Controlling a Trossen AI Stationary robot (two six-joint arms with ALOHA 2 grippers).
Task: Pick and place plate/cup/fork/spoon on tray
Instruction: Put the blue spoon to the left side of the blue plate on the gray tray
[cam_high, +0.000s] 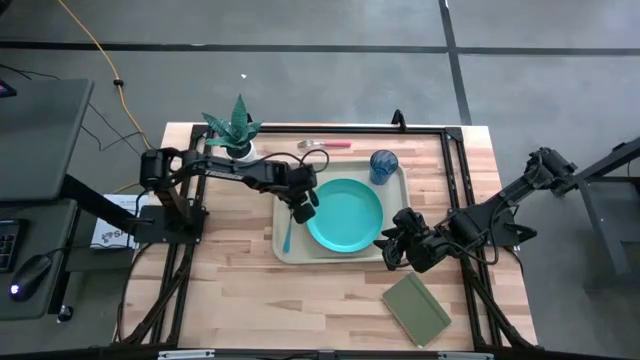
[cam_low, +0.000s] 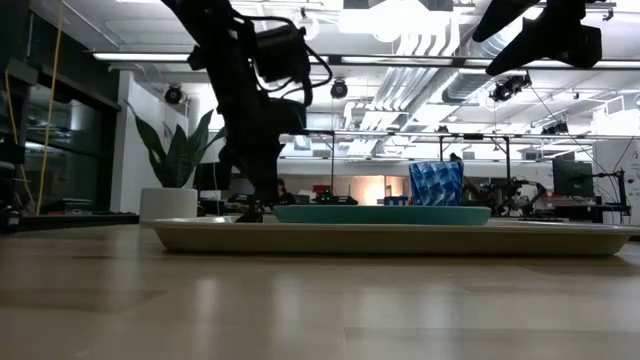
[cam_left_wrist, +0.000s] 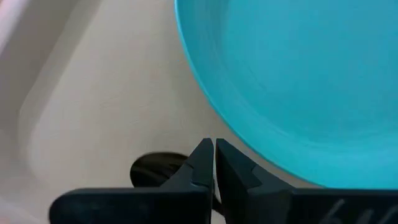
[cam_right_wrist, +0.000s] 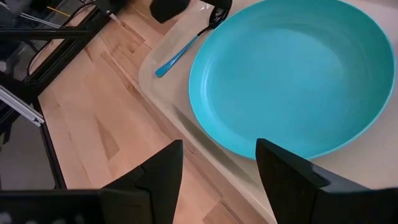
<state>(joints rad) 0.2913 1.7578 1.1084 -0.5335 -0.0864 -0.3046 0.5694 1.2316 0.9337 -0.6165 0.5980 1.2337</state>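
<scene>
The turquoise plate (cam_high: 345, 215) lies flat in the middle of the beige tray (cam_high: 340, 256). The blue cup (cam_high: 383, 165) stands upright on the tray's far right corner. The blue-handled spoon (cam_right_wrist: 177, 55) lies on the tray left of the plate. The red-handled fork (cam_high: 325, 144) lies on the table beyond the tray's far rim. My left gripper (cam_left_wrist: 214, 149) is shut and points down at the tray floor between the plate's left rim and the spoon's bowl (cam_left_wrist: 152, 168). My right gripper (cam_right_wrist: 217, 155) hangs open above the tray's near right corner, with nothing between its fingers. My left gripper has nothing between its shut fingers. Its tips stand right beside the spoon's bowl (cam_left_wrist: 152, 168), which one finger partly hides. I cannot tell whether they touch the bowl or the tray floor.
A potted plant (cam_high: 237, 130) stands at the table's far left, close to the left arm. A dark green notebook (cam_high: 415, 308) lies on the table near the front right. Black frame rails (cam_high: 450, 150) run along the table's sides and far edge.
</scene>
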